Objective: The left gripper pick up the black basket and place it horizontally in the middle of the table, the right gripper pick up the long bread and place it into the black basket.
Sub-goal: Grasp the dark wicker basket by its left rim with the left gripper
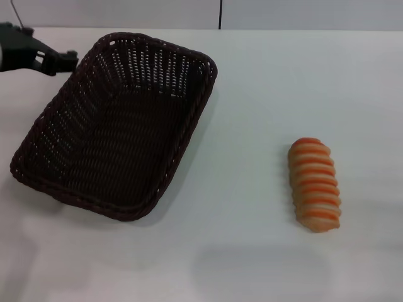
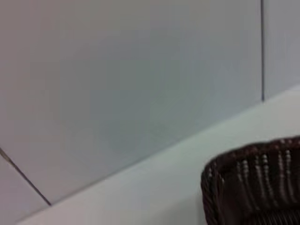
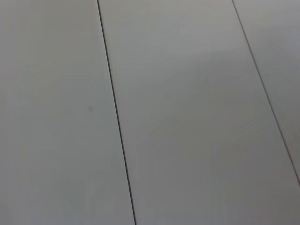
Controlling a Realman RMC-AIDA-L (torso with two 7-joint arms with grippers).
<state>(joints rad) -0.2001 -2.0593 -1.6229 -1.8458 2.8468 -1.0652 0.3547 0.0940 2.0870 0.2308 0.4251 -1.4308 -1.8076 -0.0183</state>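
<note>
In the head view the black basket [image 1: 116, 129] sits on the white table [image 1: 252, 189] over at about nine o'clock from the table's middle. It lies at a slant, its long axis running from roughly seven o'clock to one o'clock, open side up, with nothing inside it. Its braided rim and sloping woven walls are plainly visible, and the far corner nearest one o'clock reaches close to the table's back edge.

The left gripper [image 1: 66, 61] is at about ten o'clock in that view, coming in from the left edge. Its black tip is just beside the basket's far left corner, near the rim; whether it touches the weave cannot be told. Whether the jaws are parted or closed cannot be told. They hold nothing. The left wrist view shows one rounded corner of the basket [image 2: 253, 185] against the table [image 2: 140, 187] and a grey panelled wall [image 2: 131, 79] behind.

The long bread [image 1: 315, 184] lies at about four o'clock from the table's middle, well apart from the basket, its orange and cream stripes running crosswise and its length pointing roughly twelve to six o'clock.

The right gripper is not seen in any view; the right wrist view shows only grey wall panels [image 3: 187, 112] with thin dark seams, so the state of its jaws cannot be told.
</note>
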